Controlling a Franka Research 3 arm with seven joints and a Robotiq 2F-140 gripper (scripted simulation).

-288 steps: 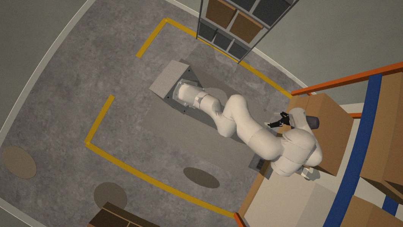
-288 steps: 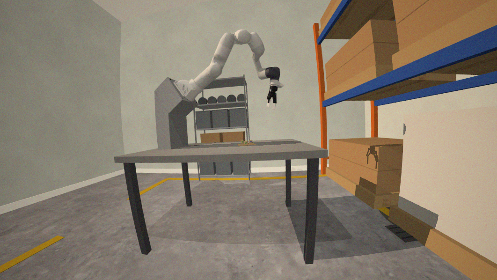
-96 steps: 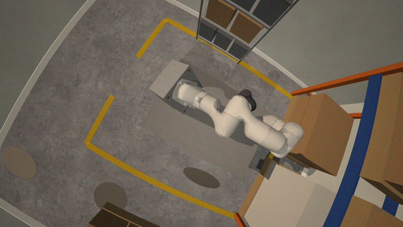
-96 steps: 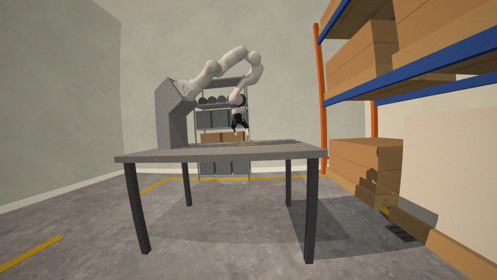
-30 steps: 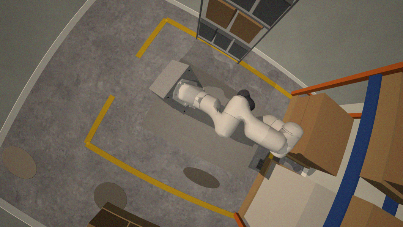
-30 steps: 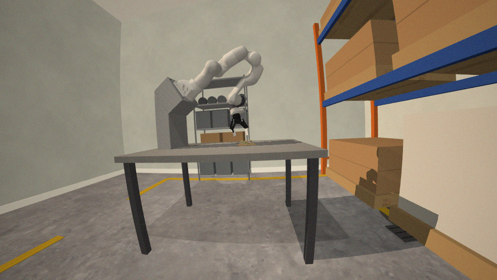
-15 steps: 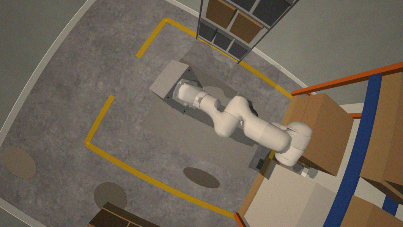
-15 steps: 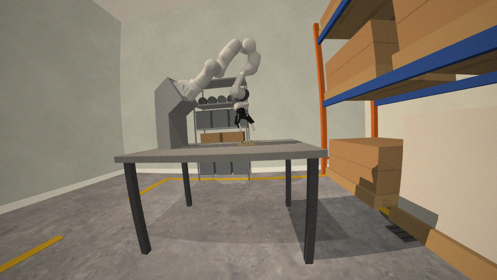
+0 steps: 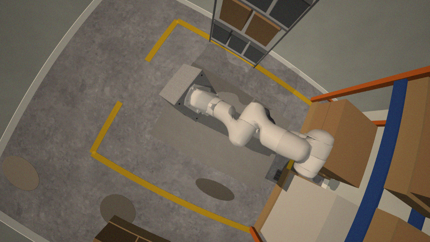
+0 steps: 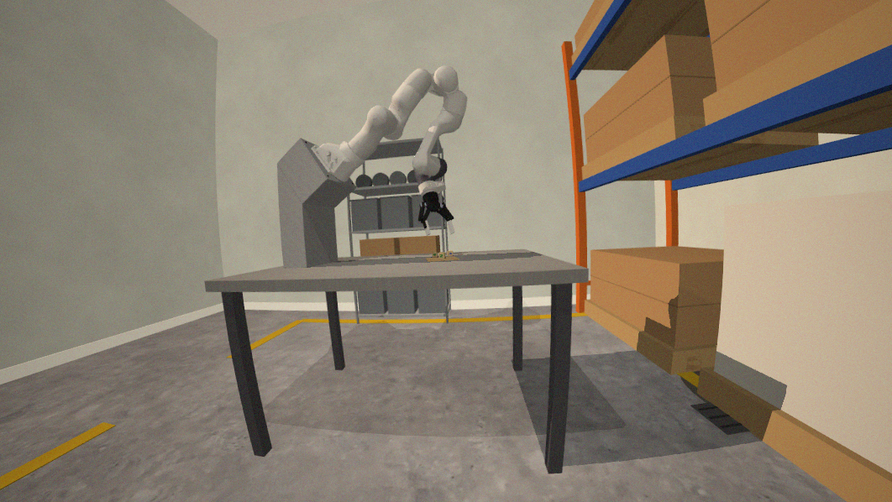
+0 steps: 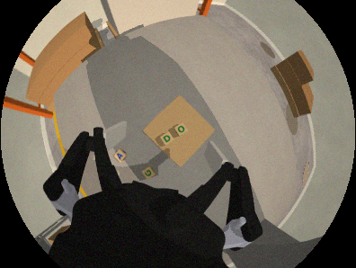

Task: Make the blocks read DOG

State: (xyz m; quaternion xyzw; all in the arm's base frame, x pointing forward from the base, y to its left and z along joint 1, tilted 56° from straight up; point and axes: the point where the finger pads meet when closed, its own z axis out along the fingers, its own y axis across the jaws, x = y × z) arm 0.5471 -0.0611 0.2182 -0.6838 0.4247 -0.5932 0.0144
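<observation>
Table (image 10: pixel 399 274): grey slab top on dark legs; carries everything below.

Arm (image 10: pixel 399 112): white, mounted on a grey pedestal, wrist pointing down above the far part of the table.

Gripper (image 11: pixel 152 195): black, jaws spread fully wide, nothing between them; hangs well above the blocks, grey pads (image 11: pixel 235 232) visible at the tips.

Mat (image 11: pixel 192 138): tan rectangle lying flat on the table. Two blocks sit on it side by side, touching or nearly so: D block (image 11: pixel 167 138) and O block (image 11: pixel 181 129), green letters on top. The mat beyond the O block looks bare, which is judged to be the slot for the missing letter.

Green-letter block (image 11: pixel 148 171): off the mat, near its edge, nearest the gripper. Its letter is too small to read surely; judged the likely G.

Blue-letter block (image 11: pixel 120 156): off the mat, just beside the green-letter one; judged the spare.

Handling, as judged: small rigid cubes, light, not fragile, smooth-sided. Take the green-letter block across two opposite side faces, from above, letter face left uppermost, squared to the jaws to prevent twisting.
</observation>
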